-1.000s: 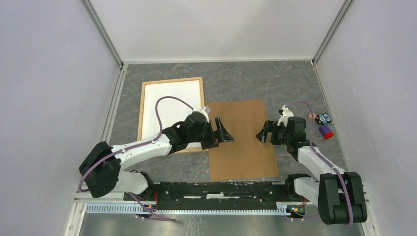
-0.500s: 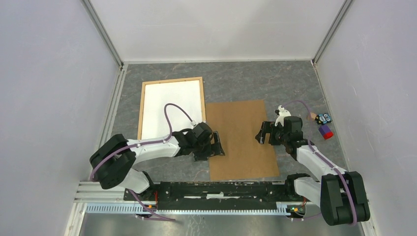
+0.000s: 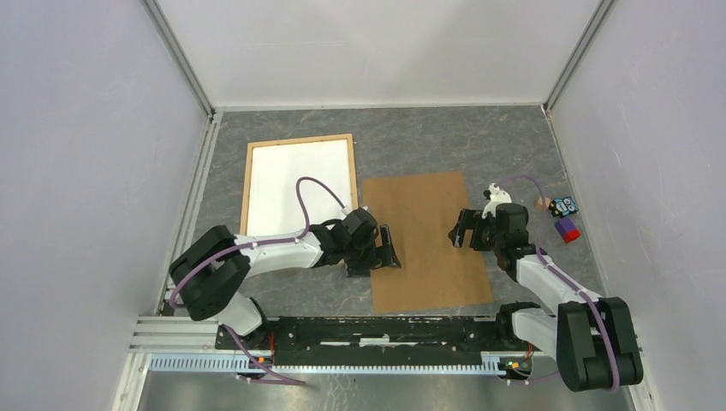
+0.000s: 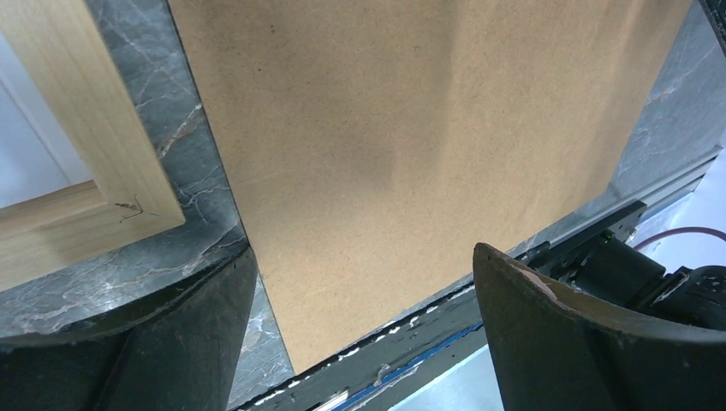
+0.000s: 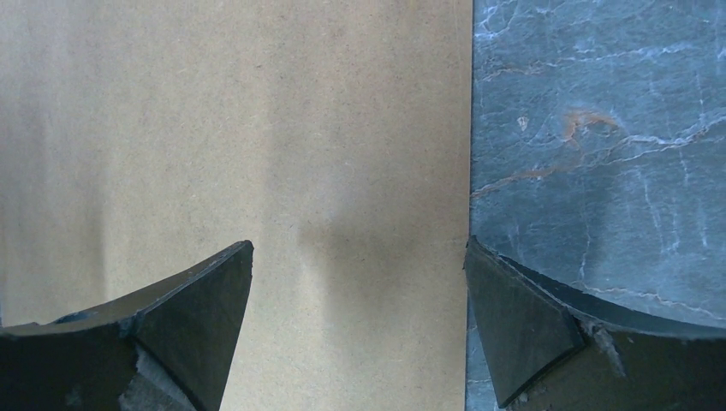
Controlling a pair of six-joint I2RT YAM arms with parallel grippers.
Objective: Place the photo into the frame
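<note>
Photo: sunflower print not visible in any view; cannot tell whether it lies under the brown backing board (image 3: 424,240) or is the white sheet filling the light-wood frame (image 3: 300,139) at far left. Left gripper (image 3: 383,250) spread wide, empty, straddling the board's left edge just beside the frame's near corner. Right gripper (image 3: 458,231) likewise wide and empty over the board's right edge. Judgement: this opposite-edge stance suits lifting the board between them

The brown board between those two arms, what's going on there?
Both arms are at the brown board, which lies flat on the table. The left gripper is open over its left edge and the right gripper is open at its right edge; neither holds anything. The frame lies rear-left, white inside. No photo is in view.
</note>
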